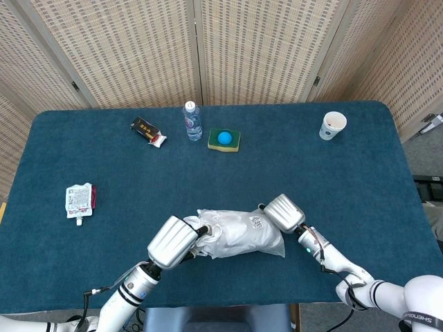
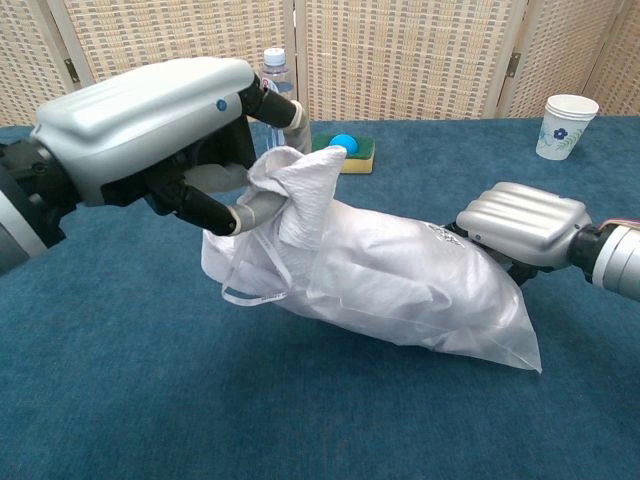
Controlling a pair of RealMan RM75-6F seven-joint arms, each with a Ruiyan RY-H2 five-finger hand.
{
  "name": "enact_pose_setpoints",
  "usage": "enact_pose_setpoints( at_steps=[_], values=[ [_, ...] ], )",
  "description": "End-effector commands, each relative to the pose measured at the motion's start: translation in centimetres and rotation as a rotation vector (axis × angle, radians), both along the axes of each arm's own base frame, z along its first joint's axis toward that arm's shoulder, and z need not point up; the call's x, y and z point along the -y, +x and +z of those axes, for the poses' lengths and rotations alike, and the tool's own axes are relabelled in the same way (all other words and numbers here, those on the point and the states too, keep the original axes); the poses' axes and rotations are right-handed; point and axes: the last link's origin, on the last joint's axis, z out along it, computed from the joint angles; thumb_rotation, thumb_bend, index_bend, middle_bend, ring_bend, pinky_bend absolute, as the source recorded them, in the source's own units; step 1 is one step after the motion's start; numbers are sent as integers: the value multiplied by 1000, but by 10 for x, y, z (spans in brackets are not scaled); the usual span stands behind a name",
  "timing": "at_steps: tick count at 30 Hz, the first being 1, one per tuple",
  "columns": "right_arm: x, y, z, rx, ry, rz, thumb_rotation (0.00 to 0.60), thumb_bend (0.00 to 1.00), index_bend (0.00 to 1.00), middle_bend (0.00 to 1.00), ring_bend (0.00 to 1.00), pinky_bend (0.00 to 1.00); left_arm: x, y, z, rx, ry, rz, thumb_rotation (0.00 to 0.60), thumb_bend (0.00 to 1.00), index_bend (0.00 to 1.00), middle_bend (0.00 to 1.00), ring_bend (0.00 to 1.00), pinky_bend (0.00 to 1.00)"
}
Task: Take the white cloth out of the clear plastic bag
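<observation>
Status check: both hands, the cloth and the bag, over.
Left hand pinching white cloth at the bag mouth. Right hand against the far end of the clear plastic bag; grip not visible. Cloth mostly inside. Nothing in the way.

right hand (image 2: 522,224) fingers hidden under its shell

Left hand (image 2: 150,120) clenched; right hand (image 2: 520,222) low
</observation>
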Motion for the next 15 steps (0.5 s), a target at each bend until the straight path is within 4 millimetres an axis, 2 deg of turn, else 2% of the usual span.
enact_pose_setpoints(
  at_steps=[1,7,15],
  values=[
    [0,1,-1,4,1,-4,600,397,489,1000,1000,1000,0,0,0,-1,0,0,600,580,701,1000,933,1000],
    [-1,2,-2,13,-3,-11,600,510,522,1000,1000,1000,0,-2,0,-2,0,4,600,580,701,1000,932,1000],
    [-2,-1,4,22,-14,-22,600,570,556,1000,1000,1000,-1,-7,1,-13,8,15,600,580,701,1000,932,1000]
  ],
)
